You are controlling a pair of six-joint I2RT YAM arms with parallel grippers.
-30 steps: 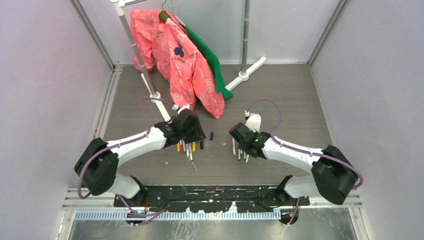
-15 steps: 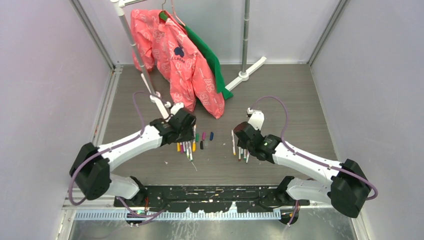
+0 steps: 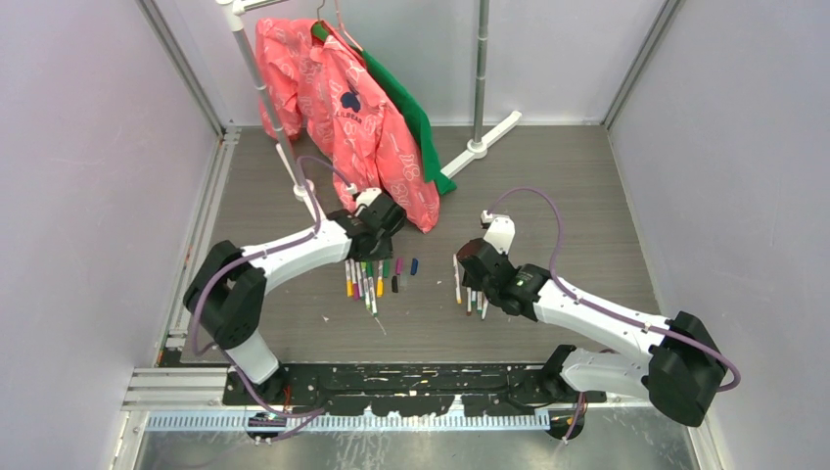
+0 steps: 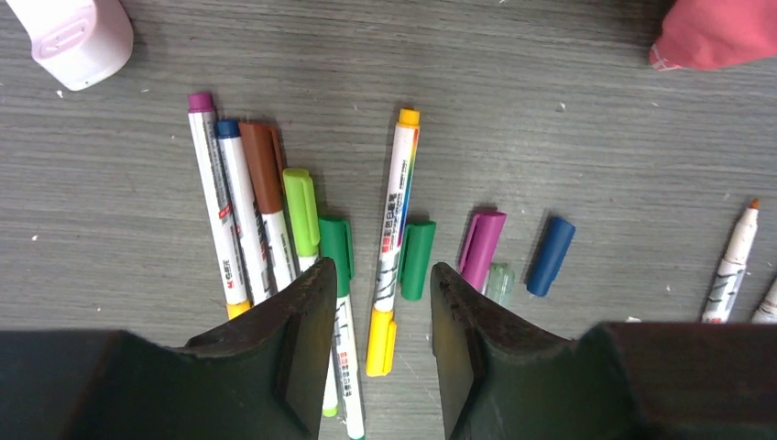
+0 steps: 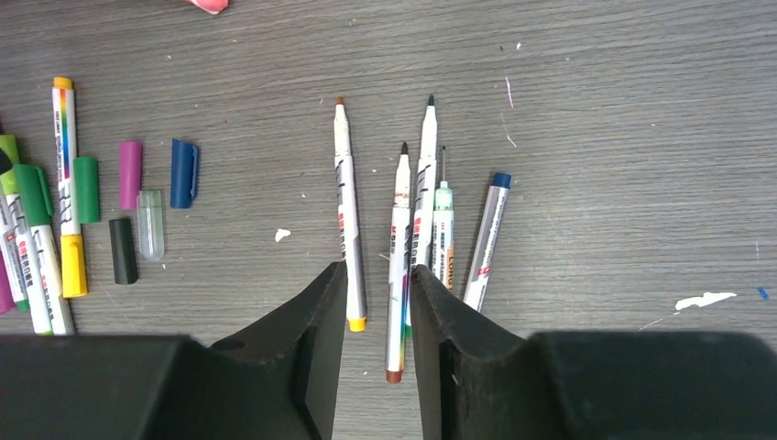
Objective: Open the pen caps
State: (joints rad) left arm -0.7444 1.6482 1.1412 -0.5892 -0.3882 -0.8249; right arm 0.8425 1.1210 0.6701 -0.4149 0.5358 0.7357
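Several capped pens (image 4: 275, 215) lie side by side on the grey floor, with caps in brown (image 4: 262, 167), light green (image 4: 300, 209), green (image 4: 336, 252) and yellow (image 4: 382, 341). Loose pen caps lie right of them: green (image 4: 417, 259), purple (image 4: 481, 247), clear (image 4: 499, 280) and blue (image 4: 551, 255). My left gripper (image 4: 383, 275) hangs open above the yellow pen, holding nothing. Several uncapped pens (image 5: 426, 197) lie under my right gripper (image 5: 377, 275), which is open and empty. A black cap (image 5: 123, 249) lies left of them. From above, the left gripper (image 3: 377, 227) and right gripper (image 3: 478, 269) hover over the two groups.
A pink jacket (image 3: 343, 108) and a green garment (image 3: 411, 117) hang from a metal rack (image 3: 480, 78) at the back; the jacket hem is just behind my left gripper. A white rack foot (image 4: 69, 37) lies left of the capped pens. Grey walls close in both sides.
My left arm has swung its gripper back toward the jacket, uncovering the capped pens. My right arm rose a little at first, then held still over the uncapped pens.
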